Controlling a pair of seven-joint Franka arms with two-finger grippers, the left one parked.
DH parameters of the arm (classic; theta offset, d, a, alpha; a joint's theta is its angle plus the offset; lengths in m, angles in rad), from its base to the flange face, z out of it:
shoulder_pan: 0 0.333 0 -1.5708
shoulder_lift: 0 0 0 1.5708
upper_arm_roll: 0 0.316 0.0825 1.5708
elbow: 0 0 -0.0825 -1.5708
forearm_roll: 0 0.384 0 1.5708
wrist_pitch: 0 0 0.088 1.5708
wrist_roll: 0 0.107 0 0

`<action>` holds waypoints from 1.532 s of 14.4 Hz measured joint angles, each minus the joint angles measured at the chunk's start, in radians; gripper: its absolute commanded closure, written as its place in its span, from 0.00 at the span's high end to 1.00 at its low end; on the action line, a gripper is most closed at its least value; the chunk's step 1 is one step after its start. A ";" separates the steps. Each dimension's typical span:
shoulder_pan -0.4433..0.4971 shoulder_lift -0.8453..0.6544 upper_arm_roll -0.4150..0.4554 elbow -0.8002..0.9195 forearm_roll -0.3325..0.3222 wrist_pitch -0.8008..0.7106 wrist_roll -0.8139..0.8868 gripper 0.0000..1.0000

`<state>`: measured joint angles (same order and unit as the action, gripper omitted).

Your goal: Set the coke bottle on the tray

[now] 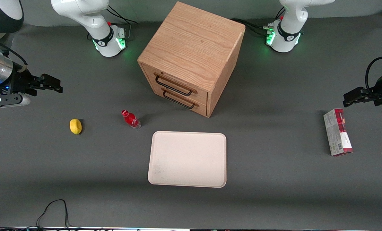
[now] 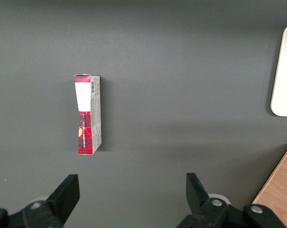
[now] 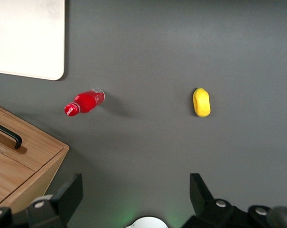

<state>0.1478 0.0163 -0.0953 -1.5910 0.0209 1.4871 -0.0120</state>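
Bottle (image 1: 130, 119) off tray (image 1: 187, 158), gripper (image 1: 51, 84) seemingly spread

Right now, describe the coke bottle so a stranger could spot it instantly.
Start at the wooden drawer cabinet mid-table, then the cream tray in front of it. The coke bottle stands between that tray's corner and a yellow lemon, away from the open gripper. It alone has a red cap and label.

Coke bottle (image 1: 131, 119) on table between lemon (image 1: 75, 126) and tray (image 1: 187, 158); claw (image 1: 51, 84) above table, toward working arm's end
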 measured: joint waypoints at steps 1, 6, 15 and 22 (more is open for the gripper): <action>0.000 0.004 0.000 0.009 0.000 -0.005 0.000 1.00; -0.002 0.029 -0.001 0.030 0.000 -0.022 0.001 1.00; -0.002 0.050 -0.001 0.061 0.000 -0.055 0.001 1.00; 0.002 0.064 0.004 0.066 0.004 -0.056 0.002 1.00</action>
<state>0.1496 0.0807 -0.0908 -1.5246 0.0251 1.4313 -0.0095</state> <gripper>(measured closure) 0.000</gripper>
